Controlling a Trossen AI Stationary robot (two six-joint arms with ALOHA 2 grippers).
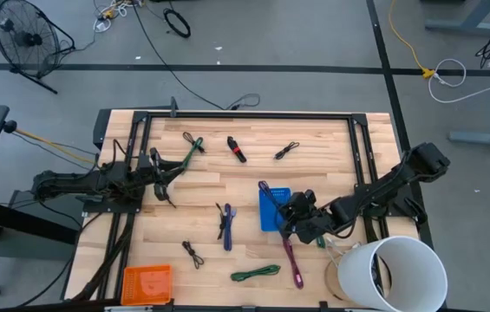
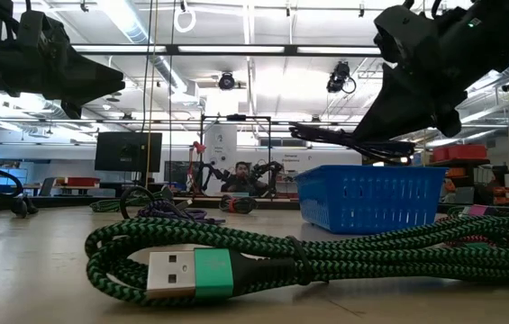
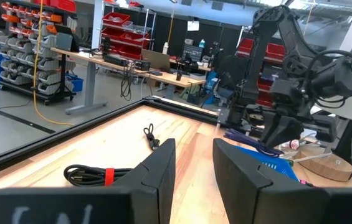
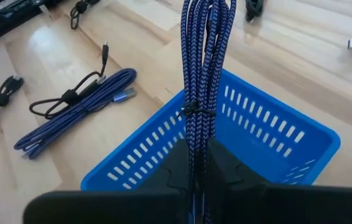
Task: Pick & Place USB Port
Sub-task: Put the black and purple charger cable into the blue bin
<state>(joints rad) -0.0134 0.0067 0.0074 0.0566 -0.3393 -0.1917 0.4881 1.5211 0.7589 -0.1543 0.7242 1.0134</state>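
Observation:
My right gripper (image 4: 199, 157) is shut on a bundled blue braided USB cable (image 4: 204, 59), tied with a black band, above the blue basket (image 4: 269, 146). From above, the gripper (image 1: 297, 211) hangs over the basket's right edge (image 1: 271, 217) and the cable (image 1: 264, 187) reaches past the basket's far side. In the low view the cable (image 2: 344, 139) juts almost level above the basket (image 2: 371, 200). My left gripper (image 1: 165, 178) waits open at the table's left, fingers (image 3: 160, 171) apart and holding nothing. My right gripper pinches the blue cable bundle (image 4: 199, 134) between its two fingers, several strands together. The fingers lie along the bundle, coming from the table's right. The bundle sticks out past the fingertips, lifted clear above the basket and nearly level.
Loose cables lie about the table: black-and-red (image 1: 237, 149), black (image 1: 286, 151), green-black (image 1: 192, 146), blue (image 1: 225, 225), small black (image 1: 192, 253), magenta (image 1: 293, 260) and green (image 1: 256, 273). An orange basket (image 1: 147, 282) sits at the near left, a white bucket (image 1: 394, 273) at the near right.

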